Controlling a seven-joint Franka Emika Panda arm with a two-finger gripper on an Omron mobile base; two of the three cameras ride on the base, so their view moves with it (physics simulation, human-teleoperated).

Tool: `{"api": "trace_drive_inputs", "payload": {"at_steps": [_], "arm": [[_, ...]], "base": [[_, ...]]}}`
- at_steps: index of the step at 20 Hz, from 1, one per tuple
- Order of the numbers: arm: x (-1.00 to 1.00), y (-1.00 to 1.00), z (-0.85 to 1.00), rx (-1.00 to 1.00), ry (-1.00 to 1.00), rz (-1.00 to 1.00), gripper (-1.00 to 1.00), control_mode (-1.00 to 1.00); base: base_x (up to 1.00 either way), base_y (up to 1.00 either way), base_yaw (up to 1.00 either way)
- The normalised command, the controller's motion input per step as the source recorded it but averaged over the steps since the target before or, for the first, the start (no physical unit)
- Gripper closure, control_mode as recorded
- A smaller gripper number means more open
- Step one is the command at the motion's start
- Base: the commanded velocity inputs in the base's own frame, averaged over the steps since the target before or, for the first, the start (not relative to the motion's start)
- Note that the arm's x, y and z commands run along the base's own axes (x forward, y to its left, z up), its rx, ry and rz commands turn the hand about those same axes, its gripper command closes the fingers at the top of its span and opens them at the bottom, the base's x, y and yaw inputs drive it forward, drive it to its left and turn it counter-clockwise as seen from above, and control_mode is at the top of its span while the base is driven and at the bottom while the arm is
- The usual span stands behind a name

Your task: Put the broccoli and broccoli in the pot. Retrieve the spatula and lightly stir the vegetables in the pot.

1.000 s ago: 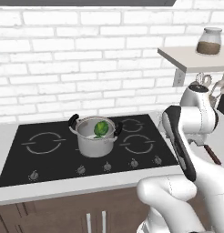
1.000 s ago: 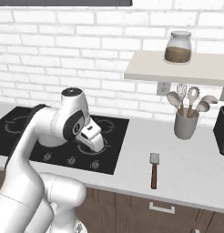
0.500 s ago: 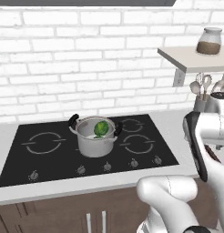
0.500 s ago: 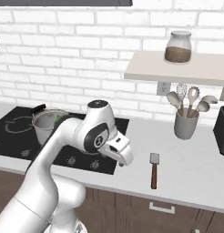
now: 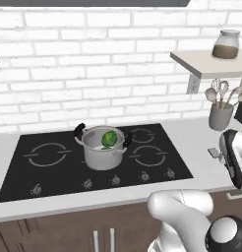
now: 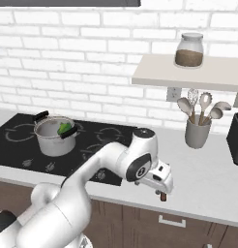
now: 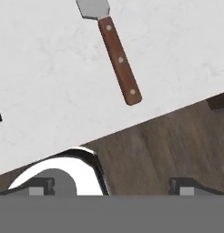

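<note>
Hovering my gripper point(image 7: 111, 184) with fingers spread wide and empty above the spatula point(image 7: 114, 51), broccoli point(image 5: 109, 139) sitting in the pot point(image 5: 102, 156).

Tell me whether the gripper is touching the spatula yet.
Apart. The hand view shows the spatula lying alone on the white counter, well beyond the gripper, whose fingertips stand wide with nothing between them.

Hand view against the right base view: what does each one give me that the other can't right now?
The hand view alone gives the spatula's whole riveted wooden handle and part of its steel blade, lying flat near the counter edge. The right base view alone gives the pot with broccoli inside, the utensil cup and the shelf jar. Both share the white counter.
</note>
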Motion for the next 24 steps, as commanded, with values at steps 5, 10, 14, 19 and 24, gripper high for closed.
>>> {"api": "trace_drive_inputs", "payload": {"at_steps": [5,10,14,19,24], "arm": [[0.43,-0.42,-0.47,0.03,0.02,0.13,-1.0,-1.0],[0.38,-0.03,-0.64,0.0,0.03,0.13,-1.0,-1.0],[0.26,-0.14,-0.53,0.0,0.0,0.1,-1.0,-1.0],[0.07,-0.19,-0.42,0.0,0.0,0.09,-1.0,-1.0],[0.07,-0.02,-0.45,0.0,0.0,0.06,-1.0,-1.0]], "base": [[0.0,0.0,0.0],[0.0,0.0,0.0],[0.0,0.0,0.0],[0.0,0.0,0.0],[0.0,0.0,0.0]]}}
